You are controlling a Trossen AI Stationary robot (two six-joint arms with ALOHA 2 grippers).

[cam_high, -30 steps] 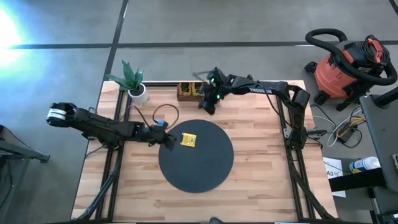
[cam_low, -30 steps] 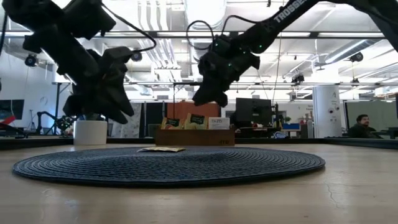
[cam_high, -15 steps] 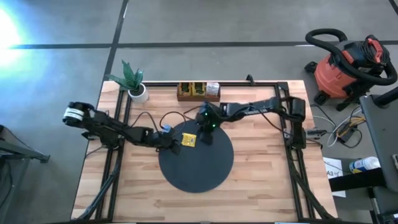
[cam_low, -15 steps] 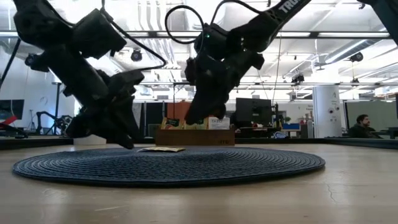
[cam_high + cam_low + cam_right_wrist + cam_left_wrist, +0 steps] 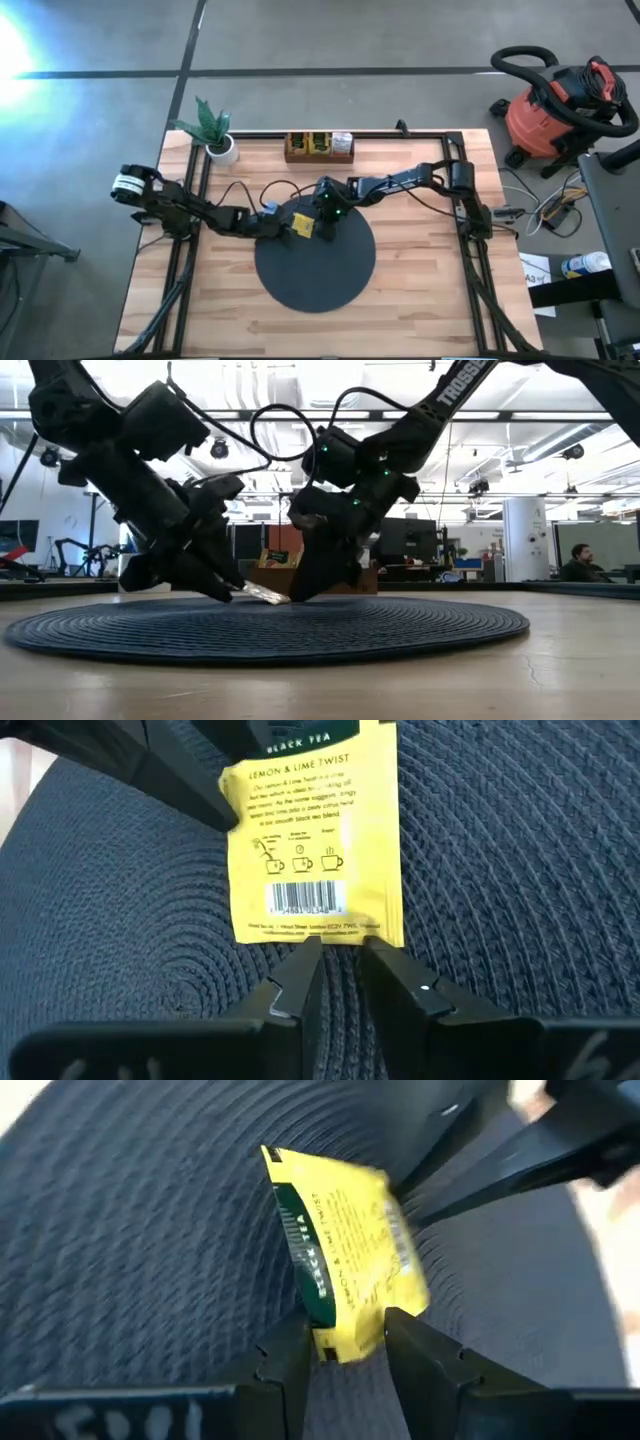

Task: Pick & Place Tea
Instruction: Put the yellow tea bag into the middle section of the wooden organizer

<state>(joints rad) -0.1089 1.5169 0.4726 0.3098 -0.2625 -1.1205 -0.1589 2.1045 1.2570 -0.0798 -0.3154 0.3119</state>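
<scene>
A yellow tea packet [image 5: 303, 226] with a green band lies on the black round mat [image 5: 320, 270], toward its far side. In the low view the tea packet [image 5: 263, 594] is tilted, its left end off the mat. My left gripper [image 5: 284, 228] stands at that end, open, with the packet's corner between its fingers. My right gripper [image 5: 322, 228] is at the packet's opposite, barcode edge with a narrow empty gap between its fingers. My left gripper comes slanting down from the table's left. The packet's near corner [image 5: 335, 1346] sits between its two spread fingers [image 5: 292, 1365]. In the low view that end [image 5: 243, 588] rests raised on the lower fingertip. I cannot tell whether the fingers press it. My right gripper comes slanting down from the table's right. Its fingertips [image 5: 305, 958] stand right against the packet's barcode edge [image 5: 318, 938], with nothing between them. That edge [image 5: 287, 600] lies on the mat.
A brown wooden tray [image 5: 318, 147] with more tea packets stands at the table's far edge. Left of it is a potted plant [image 5: 215, 135]. Black frame rails run along the table's left and right sides. The mat's near half is bare.
My right gripper has swung from the wooden tray toward the near edge and down to the mat, stopping at the packet's right edge. My left gripper has sunk and moved right to the packet's left end. That end has tipped up off the mat; the right edge stays down.
</scene>
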